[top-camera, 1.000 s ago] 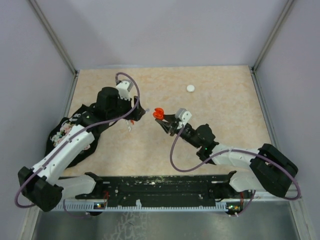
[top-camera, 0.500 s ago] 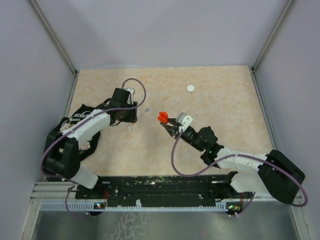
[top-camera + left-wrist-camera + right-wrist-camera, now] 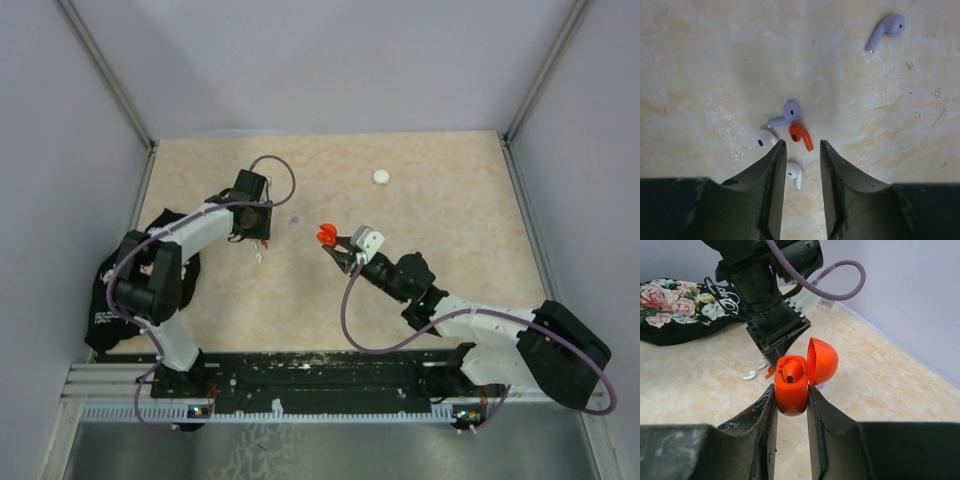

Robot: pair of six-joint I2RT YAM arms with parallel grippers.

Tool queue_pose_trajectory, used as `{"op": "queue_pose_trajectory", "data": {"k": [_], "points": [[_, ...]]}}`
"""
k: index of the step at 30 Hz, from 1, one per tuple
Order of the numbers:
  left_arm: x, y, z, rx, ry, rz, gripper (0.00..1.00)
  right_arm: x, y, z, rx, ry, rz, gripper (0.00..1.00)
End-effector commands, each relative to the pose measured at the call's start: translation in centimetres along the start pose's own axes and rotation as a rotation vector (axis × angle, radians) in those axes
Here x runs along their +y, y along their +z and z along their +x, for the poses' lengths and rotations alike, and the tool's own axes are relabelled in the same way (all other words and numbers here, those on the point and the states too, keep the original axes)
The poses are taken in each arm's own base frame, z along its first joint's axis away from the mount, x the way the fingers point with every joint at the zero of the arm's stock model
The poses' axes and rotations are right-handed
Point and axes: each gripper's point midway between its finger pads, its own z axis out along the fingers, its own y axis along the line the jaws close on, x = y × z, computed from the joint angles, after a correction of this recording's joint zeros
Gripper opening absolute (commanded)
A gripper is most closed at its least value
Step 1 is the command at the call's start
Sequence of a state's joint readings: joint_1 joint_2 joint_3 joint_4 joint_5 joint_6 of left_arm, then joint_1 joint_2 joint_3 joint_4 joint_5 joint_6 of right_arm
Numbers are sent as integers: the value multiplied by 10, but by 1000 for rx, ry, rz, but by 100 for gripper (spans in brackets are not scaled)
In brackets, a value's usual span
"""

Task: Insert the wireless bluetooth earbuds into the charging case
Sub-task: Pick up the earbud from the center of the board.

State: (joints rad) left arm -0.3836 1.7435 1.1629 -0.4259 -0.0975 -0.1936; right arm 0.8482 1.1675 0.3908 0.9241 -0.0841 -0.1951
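My right gripper [image 3: 791,400] is shut on an open orange-red charging case [image 3: 791,385], lid [image 3: 822,361] hinged to the right, with one red earbud [image 3: 790,372] seated inside; it also shows in the top view [image 3: 325,236]. My left gripper [image 3: 801,150] is open, pointing down just above loose earbuds on the table: a red one [image 3: 801,136] just beyond the fingertips, a white one [image 3: 794,173] between the fingers, another white one [image 3: 765,139] partly behind the left finger, a lilac one [image 3: 785,113] just beyond, and a second lilac one [image 3: 885,31] farther off.
A round white case [image 3: 381,177] lies at the back of the table. A black floral pouch [image 3: 675,310] lies at the left, partly under the left arm [image 3: 185,232]. Grey walls enclose the table on three sides.
The left arm has swung its elbow back and lowered its gripper over the cluster of earbuds. The right gripper with the red case has barely moved.
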Motion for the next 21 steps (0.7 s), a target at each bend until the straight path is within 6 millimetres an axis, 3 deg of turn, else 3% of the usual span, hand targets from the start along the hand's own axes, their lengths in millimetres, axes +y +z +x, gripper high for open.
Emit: {"op": "queue_pose_trajectory", "data": {"k": [1, 21], "points": [[1, 8, -8, 0, 6, -5, 38, -9, 1, -19, -61, -22, 21, 0], [1, 32, 22, 141, 31, -11, 30, -12, 0, -18, -69, -11, 14, 0]]}}
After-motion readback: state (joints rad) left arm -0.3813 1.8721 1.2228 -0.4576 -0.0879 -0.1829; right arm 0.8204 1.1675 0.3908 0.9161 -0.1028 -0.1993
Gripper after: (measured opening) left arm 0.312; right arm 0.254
